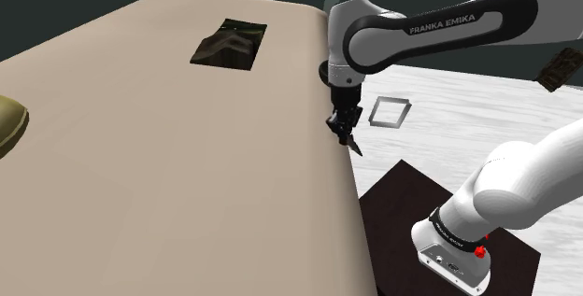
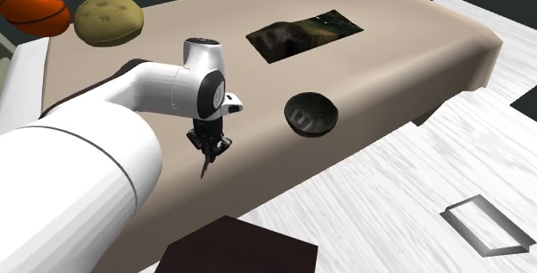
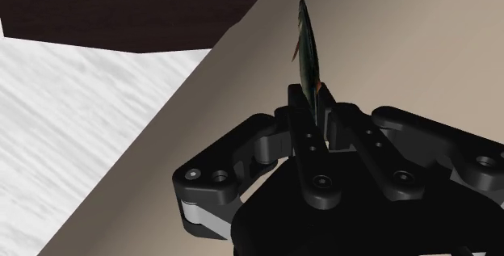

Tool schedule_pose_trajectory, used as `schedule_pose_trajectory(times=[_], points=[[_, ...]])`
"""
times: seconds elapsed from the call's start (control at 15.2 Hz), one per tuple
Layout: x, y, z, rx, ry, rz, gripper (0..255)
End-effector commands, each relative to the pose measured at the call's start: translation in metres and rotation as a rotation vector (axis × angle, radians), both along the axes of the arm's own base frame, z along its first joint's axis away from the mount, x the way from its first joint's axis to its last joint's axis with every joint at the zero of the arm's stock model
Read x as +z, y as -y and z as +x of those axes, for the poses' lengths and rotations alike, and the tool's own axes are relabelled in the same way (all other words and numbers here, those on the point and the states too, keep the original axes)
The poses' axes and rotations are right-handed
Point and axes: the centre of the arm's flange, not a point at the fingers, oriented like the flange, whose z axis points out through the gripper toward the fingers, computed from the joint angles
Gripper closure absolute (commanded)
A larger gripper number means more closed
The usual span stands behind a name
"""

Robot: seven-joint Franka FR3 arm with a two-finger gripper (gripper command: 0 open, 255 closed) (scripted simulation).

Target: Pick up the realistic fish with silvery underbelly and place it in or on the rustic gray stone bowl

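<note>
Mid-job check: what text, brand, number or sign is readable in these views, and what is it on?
"FRANKA EMIKA": white letters on the dark band of the arm's link, shoulder view.
Tiny marking on the dark strip at the arm's base: too small to read.
Nothing readable on the fish or the dark bowl.

table (image 1: 140, 182): matt, smooth | bowl (image 2: 297, 123): rough, stony | fish (image 3: 306, 52): faint sheen | floor (image 2: 413, 185): woodgrain
</note>
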Motion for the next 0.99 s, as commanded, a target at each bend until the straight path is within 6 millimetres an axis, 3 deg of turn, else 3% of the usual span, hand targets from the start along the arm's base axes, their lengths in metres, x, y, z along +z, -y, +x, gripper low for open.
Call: schedule_pose_trajectory(times=[0.0,0.92], points=[[0.011,0.0,0.0,0.0,-0.001,0.0,255],[0.085,0.0,0.0,0.0,-0.001,0.0,255]])
